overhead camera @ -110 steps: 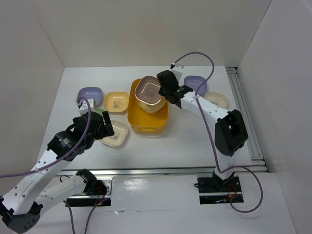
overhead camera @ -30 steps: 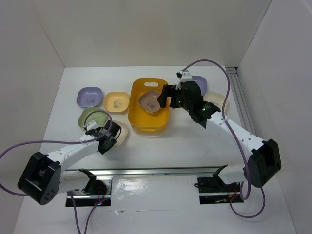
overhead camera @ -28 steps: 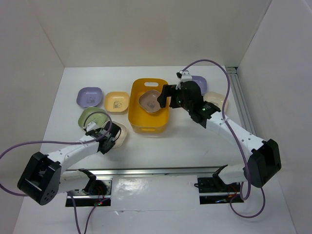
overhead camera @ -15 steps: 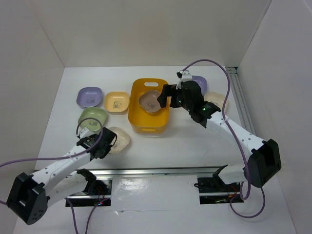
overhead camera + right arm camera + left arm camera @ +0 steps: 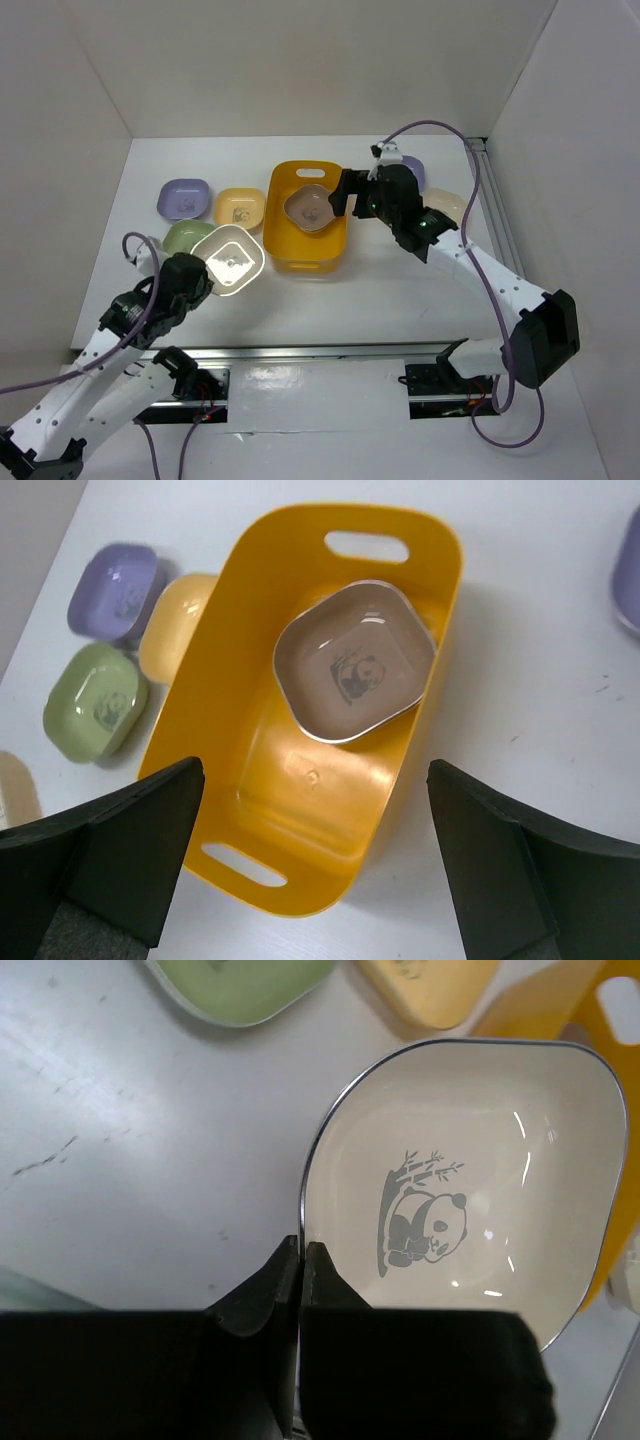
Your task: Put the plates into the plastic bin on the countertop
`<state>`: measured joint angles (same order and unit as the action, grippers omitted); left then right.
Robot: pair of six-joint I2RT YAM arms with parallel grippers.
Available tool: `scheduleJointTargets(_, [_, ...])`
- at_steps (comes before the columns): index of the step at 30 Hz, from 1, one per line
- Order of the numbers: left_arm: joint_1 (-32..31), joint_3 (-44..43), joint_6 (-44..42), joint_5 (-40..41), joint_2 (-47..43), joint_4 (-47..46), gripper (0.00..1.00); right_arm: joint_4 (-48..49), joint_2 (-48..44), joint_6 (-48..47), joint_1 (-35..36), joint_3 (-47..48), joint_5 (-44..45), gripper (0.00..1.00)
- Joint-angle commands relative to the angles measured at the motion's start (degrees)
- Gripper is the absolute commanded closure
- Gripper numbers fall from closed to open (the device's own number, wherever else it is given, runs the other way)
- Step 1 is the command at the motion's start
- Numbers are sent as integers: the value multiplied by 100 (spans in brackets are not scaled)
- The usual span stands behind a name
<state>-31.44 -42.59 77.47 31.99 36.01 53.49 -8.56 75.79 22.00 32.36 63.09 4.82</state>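
White countertop (image 5: 420, 290) seen from above: at centre the bin (image 5: 276, 225) holds one brown plate (image 5: 308, 208), while five more plates (image 5: 239, 208) lie outside it, upper left and upper right. The left gripper (image 5: 203, 277) carries a cream plate (image 5: 230, 260) lower left of the bin. Left wrist view: jaws pinched on its rim. Right wrist view: the right gripper (image 5: 315, 865) gapes empty above the bin.

We see the brown-mauve panda plate (image 5: 354, 661) inside the yellow-orange bin (image 5: 250, 590); beside it on the desk (image 5: 530, 680) sit a lavender plate (image 5: 112, 588), yellow-orange plate (image 5: 170, 620) and green plate (image 5: 95, 700). Our right hand (image 5: 312, 780) gapes wide.
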Motion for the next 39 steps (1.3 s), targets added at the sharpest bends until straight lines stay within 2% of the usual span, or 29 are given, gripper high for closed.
scheduleJointTargets(1, [-29, -723, -1592, -60, 554, -1322, 100, 232, -678, 199, -106, -33, 903, 0])
scheduleJointTargets(2, [-29, -899, -2091, -174, 1061, -1533, 100, 136, -758, 278, -107, -34, 1055, 0])
scheduleJointTargets(3, [-29, -1283, -2191, -245, 1344, -1683, 100, 13, -837, 279, -168, -34, 1178, 0])
scheduleJointTargets(8, [-81, -2200, -1666, -43, 2707, -1885, 100, -418, -1416, 419, -221, -34, 1916, 0])
scheduleJointTargets(15, [-81, -3570, -541, -254, 4825, -1992, 100, -691, -1699, 367, -396, 28, 1786, 0])
scheduleJointTargets(22, [68, -5171, -242, -816, 6995, -1676, 100, -691, -1857, 367, -651, -235, 1452, 0])
scheduleJointTargets(27, [182, -5427, -162, -1036, 7481, -1605, 100, -691, -1909, 367, -845, -288, 1232, 0])
scheduleJointTargets(33, [182, -5427, -162, -1195, 7587, -1825, 99, -638, -1857, 367, -950, -341, 934, 0])
scheduleJointTargets(34, [182, -5488, -214, -1256, 7640, -1825, 94, -586, -1857, 367, -951, -341, 933, 0])
scheduleJointTargets(35, [182, -5549, -215, -1256, 7640, -1825, 72, -586, -1805, 367, -951, -341, 811, 0])
scheduleJointTargets(38, [182, -5602, -338, -1388, 7702, -1825, 42, -586, -1804, 314, -951, -341, 757, 0])
scheduleJointTargets(39, [182, -5603, -338, -1388, 7702, -1886, 25, -586, -1804, 314, -951, -341, 757, 0])
